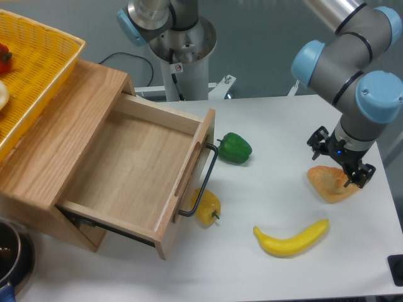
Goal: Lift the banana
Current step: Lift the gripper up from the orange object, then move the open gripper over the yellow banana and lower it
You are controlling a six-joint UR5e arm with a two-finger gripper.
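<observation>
While the arm is hanging over the right side of the frame, the hand (pixel 345 168) is sitting right above the bread slice (pixel 329 182), and honestly I can't tell how far its fingers are spread or whether they're touching the bread at all, the angle is hiding that. It's definitely not holding the banana (pixel 291 239), which is lying flat on the white bench (pixel 271 126) at lower right of centre, below and left of the hand, curve sagging toward the bottom edge, nothing touching it.

Only one camera view here, so that's all I'm going by. Over on the left an open wooden drawer (pixel 135 173) is taking up a lot of room, with a small yellow pepper (pixel 208 207) just by its handle and a green pepper (pixel 234 148) up nearer the middle.

If I'm guessing the move: the hand is needing to shift down-left, line its fingers across the banana's fat middle rather than a tapered end, and come straight down. Smooth skin probably slips, so a centred squeeze matters.
</observation>
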